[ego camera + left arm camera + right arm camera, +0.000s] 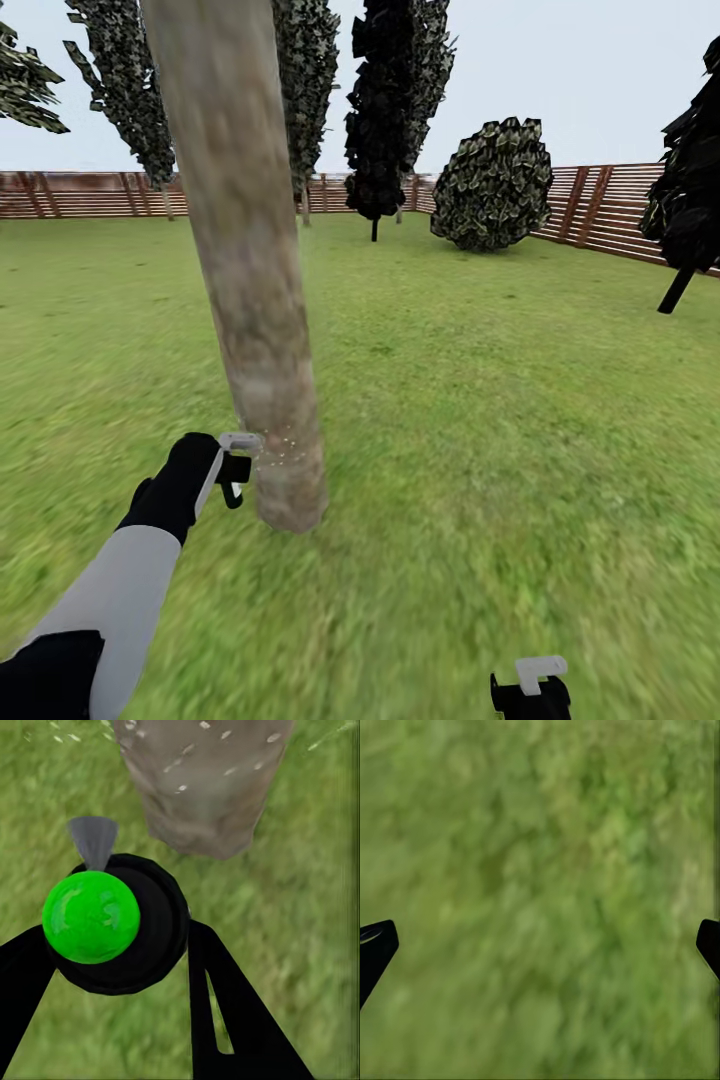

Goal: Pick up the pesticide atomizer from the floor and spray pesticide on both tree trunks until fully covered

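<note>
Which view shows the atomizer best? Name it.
The left wrist view: the atomizer, green with a black collar, sits between the left tool's fingers, aimed at the tree trunk. The head view gives a small dark sliver.

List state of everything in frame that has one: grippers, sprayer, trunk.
left gripper: shut on the pesticide atomizer
pesticide atomizer: held, nozzle towards the trunk base, spraying
tree trunk: standing in grass, pale droplets on the lower part by the nozzle
right gripper: open, nothing between the fingers, above grass
</note>
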